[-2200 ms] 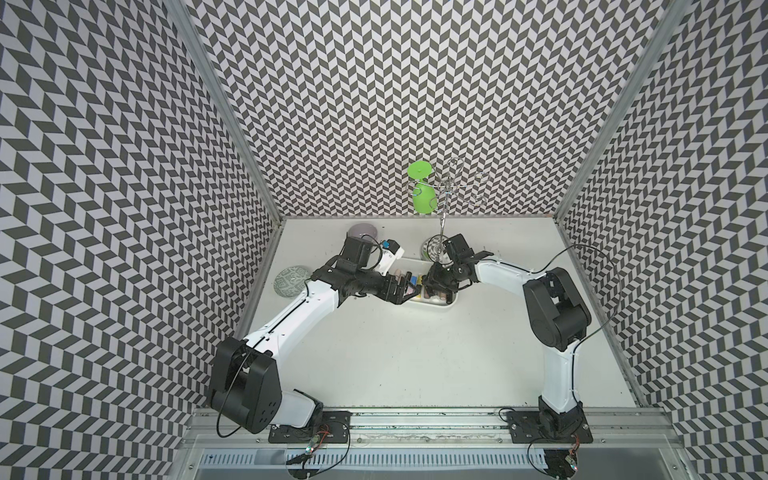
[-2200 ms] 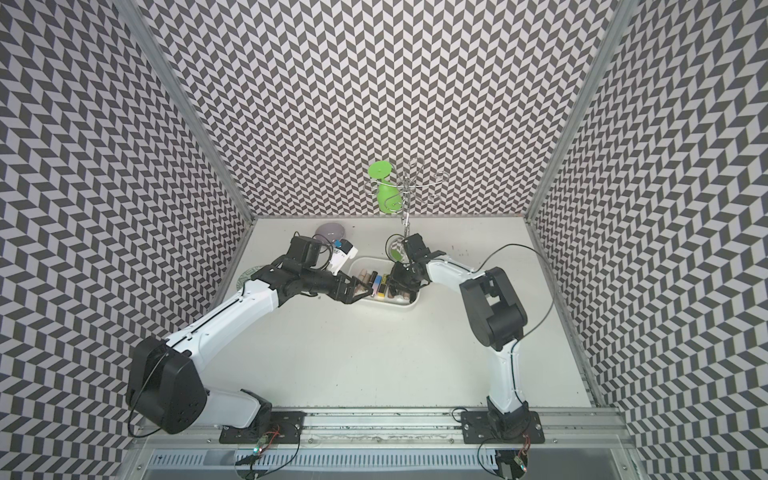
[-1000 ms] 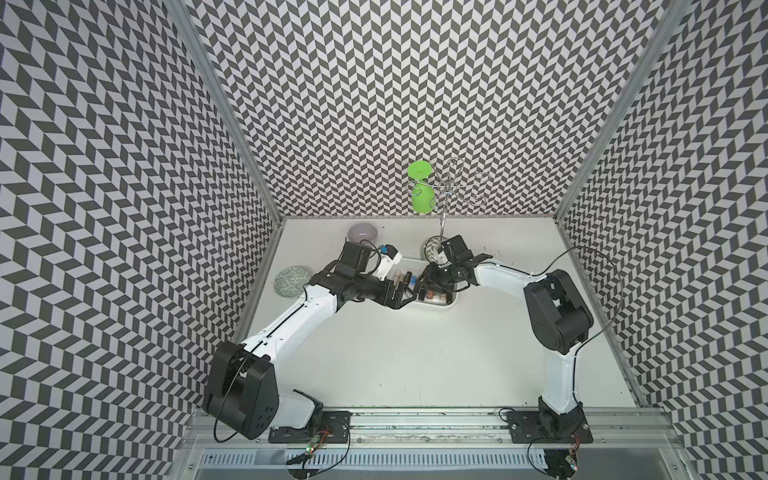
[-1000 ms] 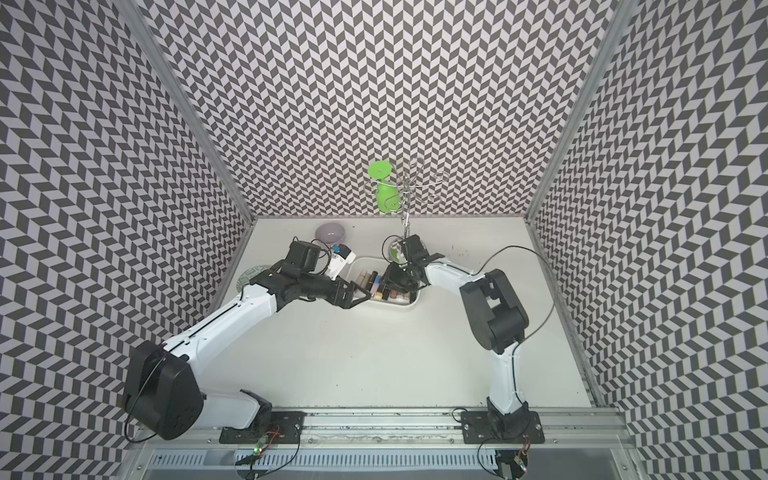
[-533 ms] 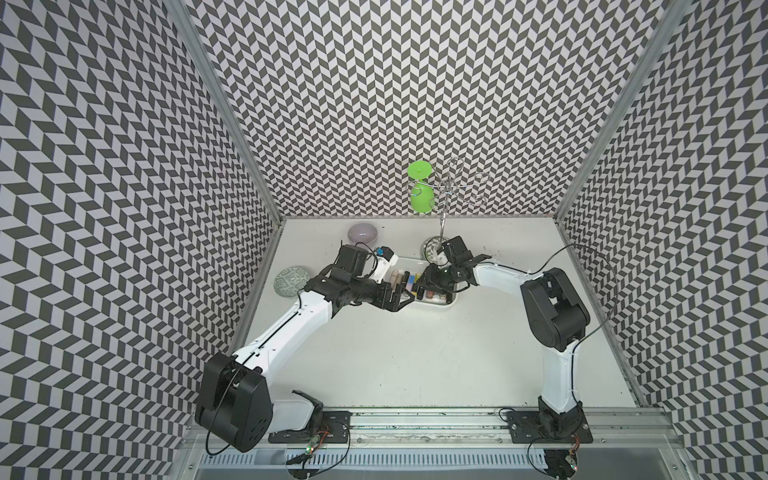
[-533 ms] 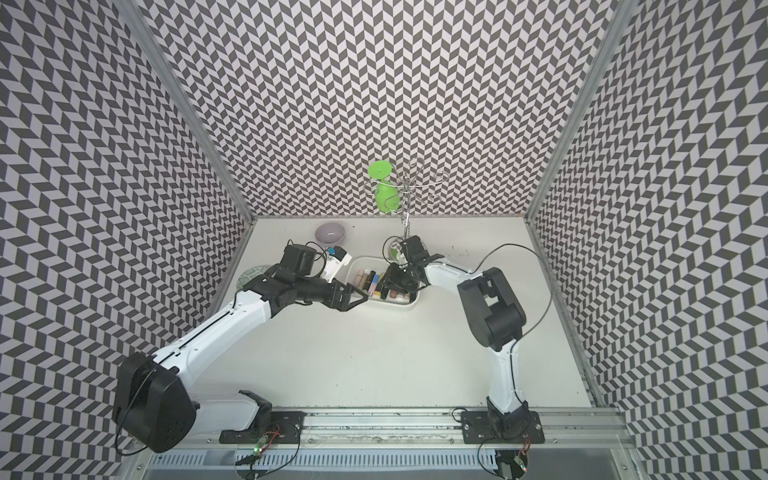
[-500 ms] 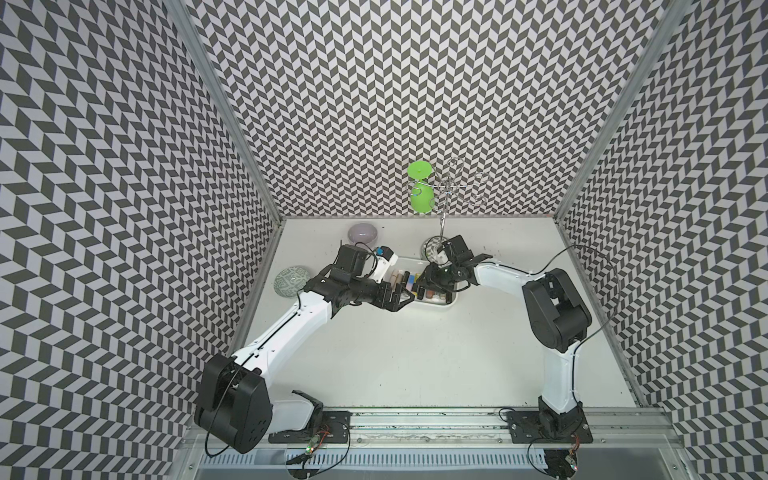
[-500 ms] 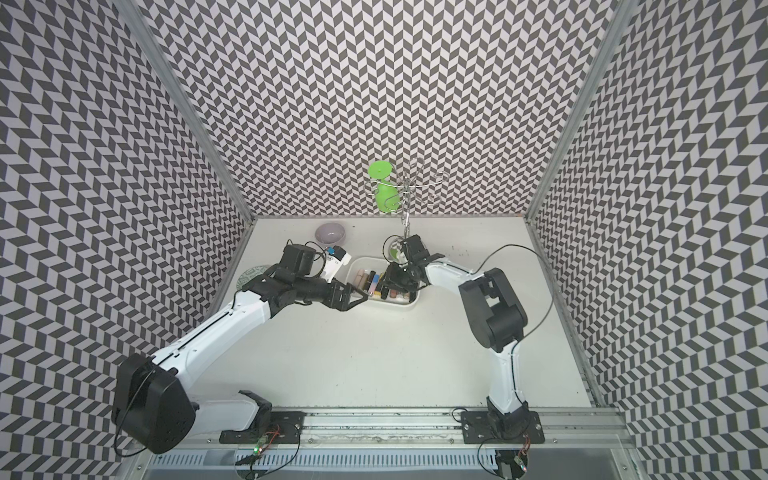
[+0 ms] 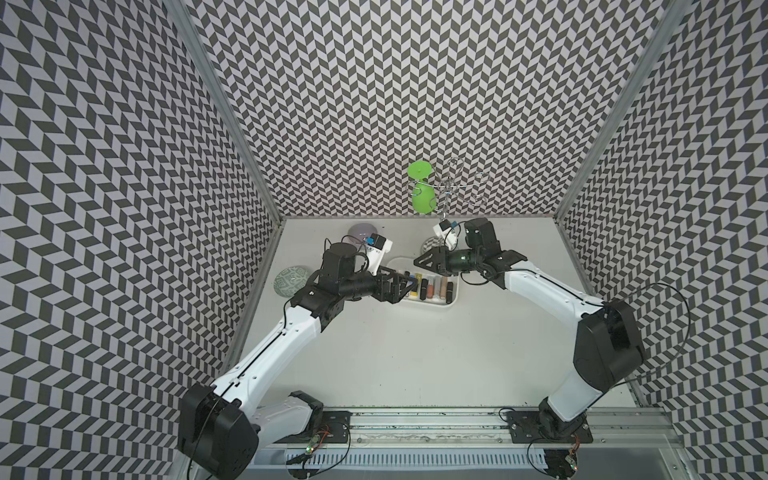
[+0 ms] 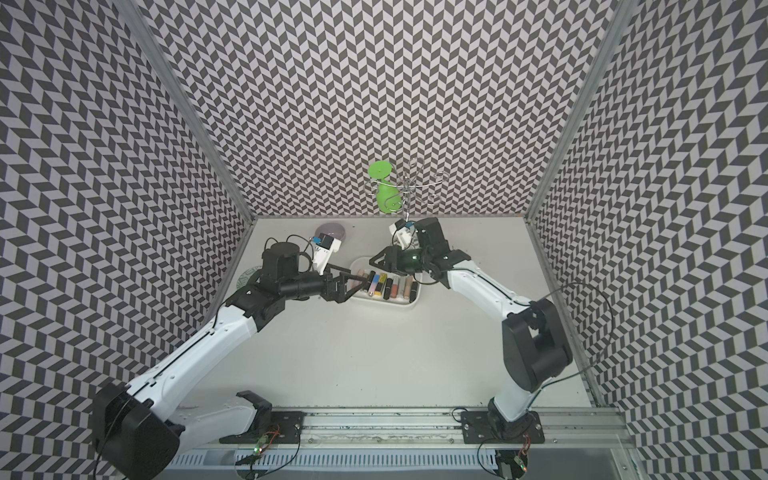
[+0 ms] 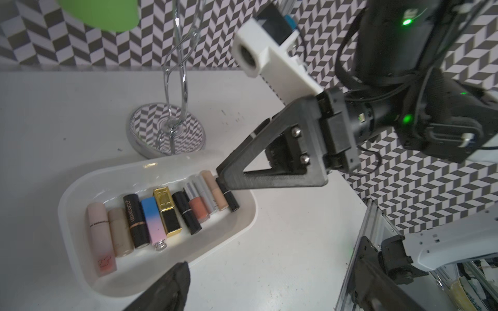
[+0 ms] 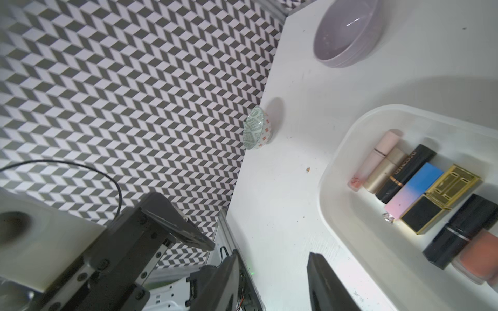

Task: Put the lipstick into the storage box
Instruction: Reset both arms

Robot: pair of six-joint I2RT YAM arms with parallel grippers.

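The storage box (image 9: 430, 306) (image 10: 392, 304) is a white tray in mid-table, with several lipsticks (image 9: 424, 287) (image 10: 388, 287) lying side by side in it. The left wrist view shows the row (image 11: 159, 212), ending in a slim black lipstick (image 11: 231, 201). My right gripper (image 9: 417, 262) (image 10: 371, 262) hovers over the box's back edge with its tip high above the table. It is open, and the gap (image 12: 275, 282) holds nothing. My left gripper (image 9: 409, 286) (image 10: 359, 284) stands wide open and empty at the box's left end. Both of its fingers (image 11: 172, 282) show in the left wrist view.
A lilac-grey bowl (image 9: 360, 232) (image 12: 347, 32) stands at the back left. A small green-patterned bowl (image 9: 291, 282) (image 12: 256, 128) sits by the left wall. A chrome rack (image 9: 451, 193) (image 11: 165, 132) holding a green cup (image 9: 422, 195) stands behind the box.
My left gripper has risen a little at the box's left end. The right gripper has risen high over the back edge, and its jaws have parted a little.
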